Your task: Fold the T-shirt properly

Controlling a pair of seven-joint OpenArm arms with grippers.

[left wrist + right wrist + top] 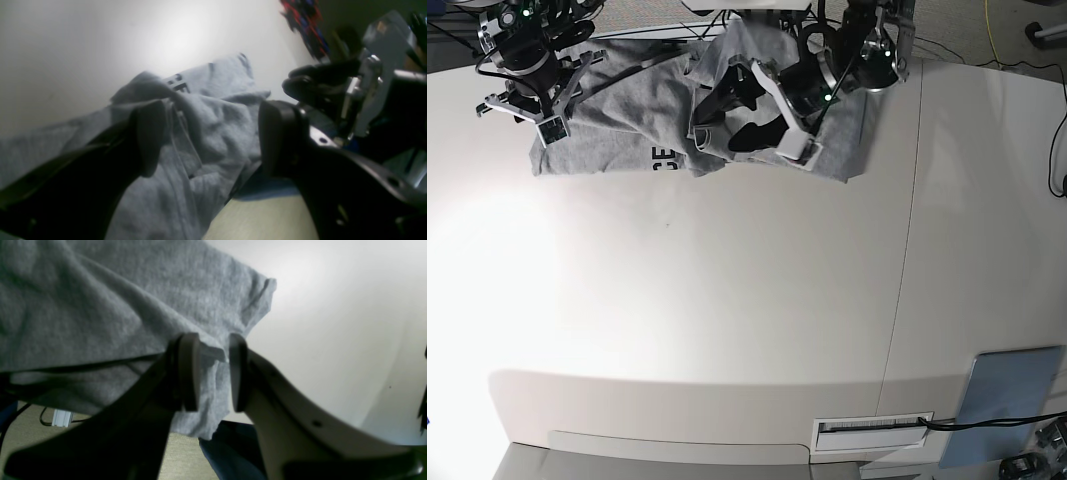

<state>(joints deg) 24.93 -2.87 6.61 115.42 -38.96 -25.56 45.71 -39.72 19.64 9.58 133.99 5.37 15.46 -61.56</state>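
Honestly we couldn't see the whole heather-grey cotton T-shirt (647, 125) anywhere: it sat bunched at the far edge of the white table (727, 300), and both arms covered a good chunk of it. The black block lettering (662, 155) only peeked out in bits, so we couldn't read it, and the left wrist view was pretty blurry. We couldn't make out the neck either.

The fabric looked soft and lumpy, with rumpled folds piled near the middle and a flatter stretch out toward the right arm's side.

The left gripper (210, 140) had its dark, rounded jaws spread wide, with crumpled cloth lying between them and nothing pinched. The right gripper (213, 373) had its dark flat pads (190, 370) partly open above the shirt, which lay on the table below.

A flat blue-grey rectangular panel (1007, 390) lay near the table's front corner, well apart from the shirt.
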